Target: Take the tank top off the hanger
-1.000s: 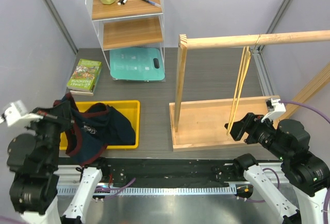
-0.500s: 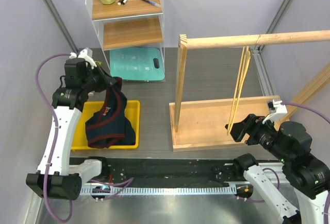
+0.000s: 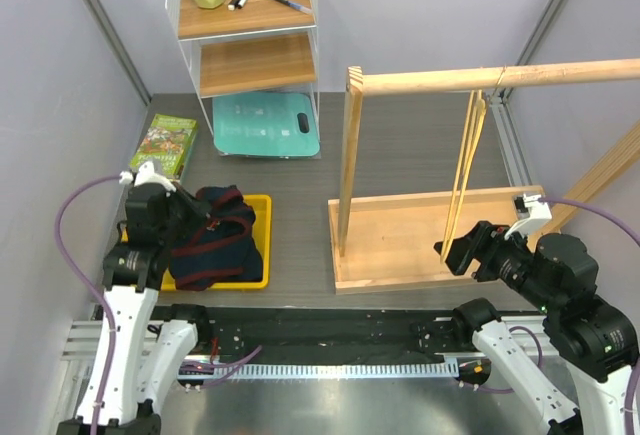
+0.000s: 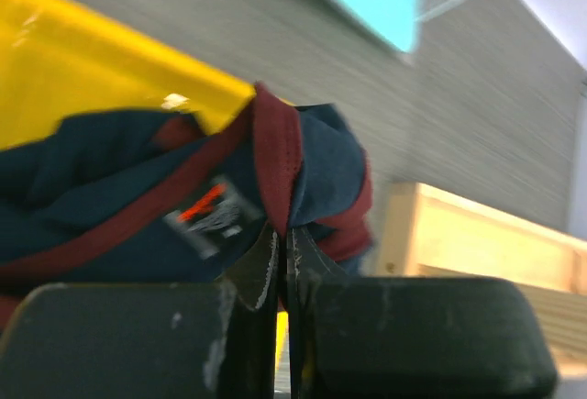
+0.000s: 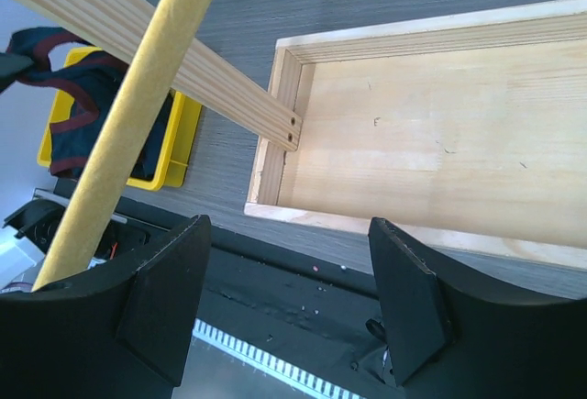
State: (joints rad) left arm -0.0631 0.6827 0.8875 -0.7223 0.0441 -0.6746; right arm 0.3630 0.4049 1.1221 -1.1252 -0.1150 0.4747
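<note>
The navy tank top (image 3: 218,240) with dark red trim lies bunched in the yellow tray (image 3: 258,210), off the hanger. My left gripper (image 3: 188,221) is at the top's left side. In the left wrist view the gripper (image 4: 282,234) is shut on a fold of red trim of the tank top (image 4: 138,197). The bare yellow hanger (image 3: 465,170) hangs from the wooden rail (image 3: 560,72). My right gripper (image 3: 450,252) is open and empty just below the hanger's foot. In the right wrist view the gripper (image 5: 289,298) is open, with the hanger arm (image 5: 138,105) crossing close by.
The wooden rack has an upright post (image 3: 348,165) and a box base (image 3: 400,240). A white wire shelf (image 3: 250,25) with markers and a yellow cup stands at the back. A teal board (image 3: 265,125) and a book (image 3: 165,145) lie on the table.
My left arm swung down from a raised spot at the left edge inward, lowering the tank top into the yellow tray. The right arm has barely moved.
</note>
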